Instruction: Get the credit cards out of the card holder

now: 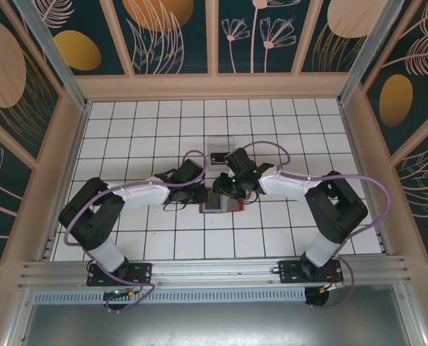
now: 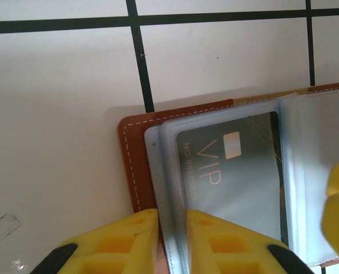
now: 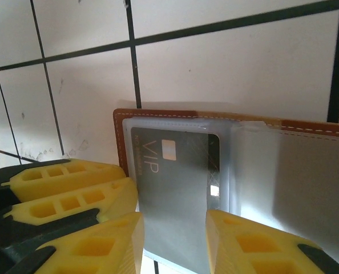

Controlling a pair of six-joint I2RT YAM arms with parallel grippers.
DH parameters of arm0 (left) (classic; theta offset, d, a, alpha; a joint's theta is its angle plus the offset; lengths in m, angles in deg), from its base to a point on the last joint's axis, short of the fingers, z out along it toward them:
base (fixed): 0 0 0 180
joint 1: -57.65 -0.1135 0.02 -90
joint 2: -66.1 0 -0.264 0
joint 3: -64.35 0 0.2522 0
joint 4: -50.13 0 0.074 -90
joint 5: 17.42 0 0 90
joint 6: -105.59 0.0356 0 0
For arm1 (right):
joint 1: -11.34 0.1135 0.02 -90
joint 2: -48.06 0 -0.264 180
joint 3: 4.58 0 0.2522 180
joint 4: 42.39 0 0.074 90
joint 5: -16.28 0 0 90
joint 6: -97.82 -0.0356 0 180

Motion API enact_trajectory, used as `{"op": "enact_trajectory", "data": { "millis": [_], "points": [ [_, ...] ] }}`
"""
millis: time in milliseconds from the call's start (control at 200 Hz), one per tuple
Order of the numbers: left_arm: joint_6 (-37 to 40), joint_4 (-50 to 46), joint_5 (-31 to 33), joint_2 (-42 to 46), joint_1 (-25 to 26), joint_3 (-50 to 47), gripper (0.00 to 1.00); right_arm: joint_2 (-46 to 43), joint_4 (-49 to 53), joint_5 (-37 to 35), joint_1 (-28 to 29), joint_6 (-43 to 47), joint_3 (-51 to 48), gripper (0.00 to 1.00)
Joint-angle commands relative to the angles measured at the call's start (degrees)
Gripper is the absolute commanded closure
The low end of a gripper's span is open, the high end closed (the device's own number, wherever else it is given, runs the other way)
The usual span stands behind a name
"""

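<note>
Pinching a sleeve edge of the card holder [image 2: 136,165], your left gripper [image 2: 172,216] is closing. Your right gripper [image 3: 174,220] straddles the grey credit card [image 3: 175,171], grip unclear. The tiled table [image 2: 61,114] lies open beyond.

A brown leather card holder [image 3: 121,142] lies open on the white tiled bench [image 3: 215,68]. Its clear sleeve holds a grey VIP credit card [image 3: 175,171], flanked by the right gripper [image 3: 174,222]'s yellow jaws. The left gripper [image 3: 124,184] meets the holder's left edge.

Brown leather card holder [image 2: 132,171] lies open flat on white tiles [image 2: 55,114], stitched edge showing. A grey credit card [image 2: 238,177] marked VIP, with a pale chip, sits inside its clear plastic sleeves [image 2: 170,171].
</note>
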Motion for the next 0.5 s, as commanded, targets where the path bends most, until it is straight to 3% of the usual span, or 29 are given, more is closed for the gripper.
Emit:
{"op": "enact_trajectory", "data": {
  "millis": [0,495],
  "points": [
    [1.07,-1.97,1.05,-1.26,0.28,0.45,0.8,1.62,-2.62,2.62,-0.52,0.37,0.08,0.66],
    [0.51,-1.46,0.87,-1.19,0.27,-0.53,0.83,5.17,-1.64,1.8,-0.59,1.99,1.15,0.65]
  ]
}}
